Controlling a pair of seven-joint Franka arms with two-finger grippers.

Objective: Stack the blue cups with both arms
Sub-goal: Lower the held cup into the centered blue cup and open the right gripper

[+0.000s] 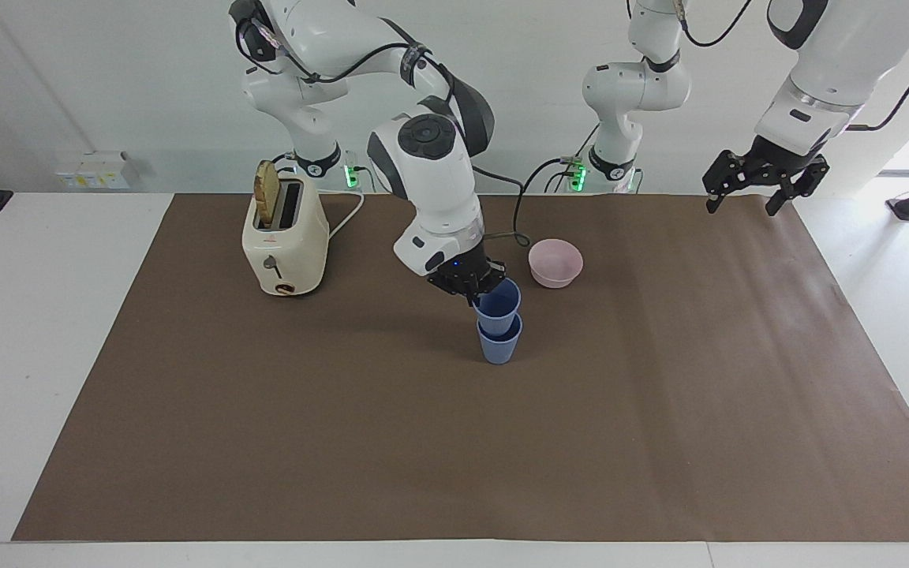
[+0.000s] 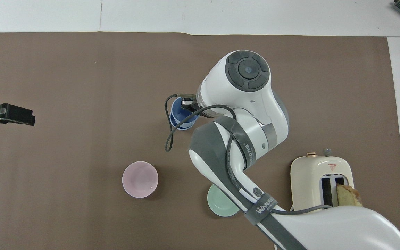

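Right claw [image 1: 472,293] grips the upper blue cup [image 1: 499,303] by its rim, nested in the lower blue cup [image 1: 499,344]; left claw [image 1: 746,193] waits, wide.

wall [image 1: 107,95]: plain white | table [image 1: 44,355]: white, brown mat [image 1: 502,457] on top | daylight at left arm's end

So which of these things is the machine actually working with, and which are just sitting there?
In use:
- upper blue cup, gripped at its rim by the shut right claw, partly set into the lower one
- lower blue cup, standing on the mat
- left claw, open, waiting over the left arm's end of the table

Just lying about:
- pink bowl
- mint-green bowl
- toaster with a bread slice
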